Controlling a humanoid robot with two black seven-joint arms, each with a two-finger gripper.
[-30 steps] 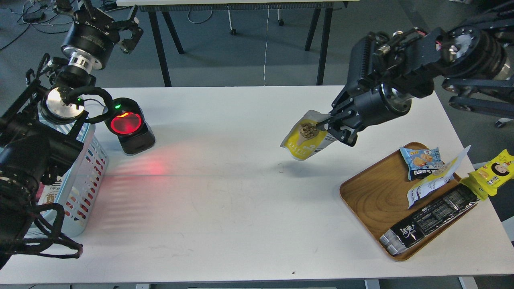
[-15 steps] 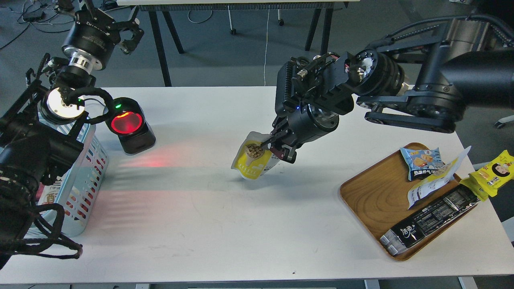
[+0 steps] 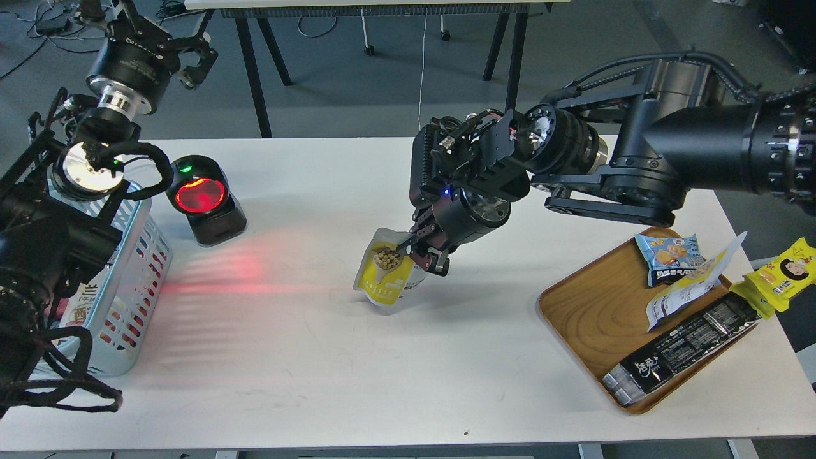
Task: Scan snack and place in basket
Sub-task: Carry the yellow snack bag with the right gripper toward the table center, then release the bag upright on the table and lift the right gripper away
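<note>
The snack pouch (image 3: 384, 269), white-grey on top and yellow below with a picture of nuts, hangs tilted just above the table's middle. My right gripper (image 3: 415, 254) is shut on its upper right edge. The light blue slotted basket (image 3: 131, 268) stands at the table's left edge, partly hidden by my left arm. My left gripper (image 3: 188, 56) is raised high at the back left, beyond the table; its fingers stand spread and hold nothing. A black scanner (image 3: 205, 199) with a glowing red window stands right of the basket and casts red light on the table.
A brown wooden tray (image 3: 593, 312) at the right holds a small blue packet (image 3: 669, 255), a white-yellow packet (image 3: 692, 284) and a long black packet (image 3: 685, 347). A yellow packet (image 3: 784, 271) hangs over the table's right edge. Packets lie inside the basket.
My right arm has carried the pouch left and down, from right of centre to the table's middle, closer to the scanner. The left gripper has barely moved.
</note>
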